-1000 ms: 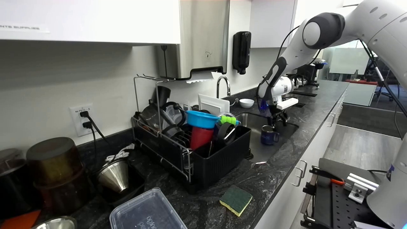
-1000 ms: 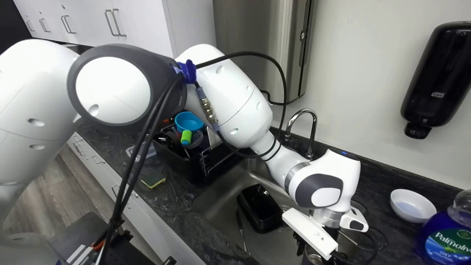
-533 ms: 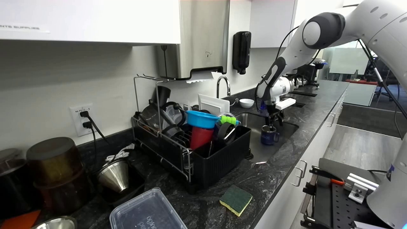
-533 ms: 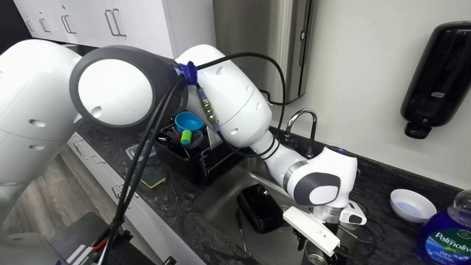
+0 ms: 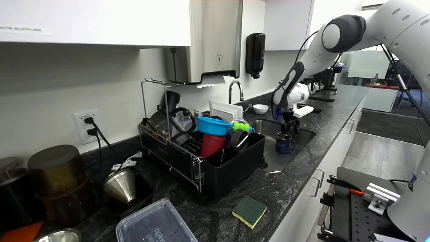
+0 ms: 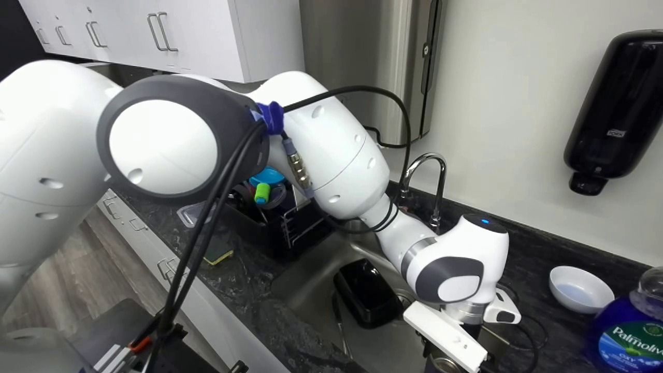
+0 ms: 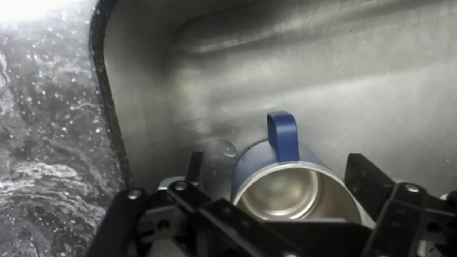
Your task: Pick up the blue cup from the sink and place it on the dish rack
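Upright in the metal sink [image 7: 321, 92] stands the blue cup [image 7: 282, 142], its silvery inside showing and its handle pointing away from the wrist camera. My gripper [image 7: 277, 173] is open over the cup, one finger on either side of the rim. A gap shows between the left finger [image 7: 195, 167] and the cup. The right finger [image 7: 364, 182] is close against the rim; contact cannot be told. In an exterior view the gripper points down right above the cup [image 5: 284, 145]. The dish rack [image 5: 231, 173] stands beside the sink, full of dishes, a red cup and a light-blue bowl.
A black tub [image 6: 366, 292] lies in the sink near the faucet [image 6: 440, 181]. Behind the arm are a white bowl [image 6: 580, 289] and a soap bottle [image 6: 632, 331]. A sponge [image 5: 249, 211] and a clear plastic lid [image 5: 156, 223] lie on the counter before the rack.
The arm has sunk slightly, and the gripper has shifted a little over the cup, its fingers now lower around the rim. The cup stays in place.
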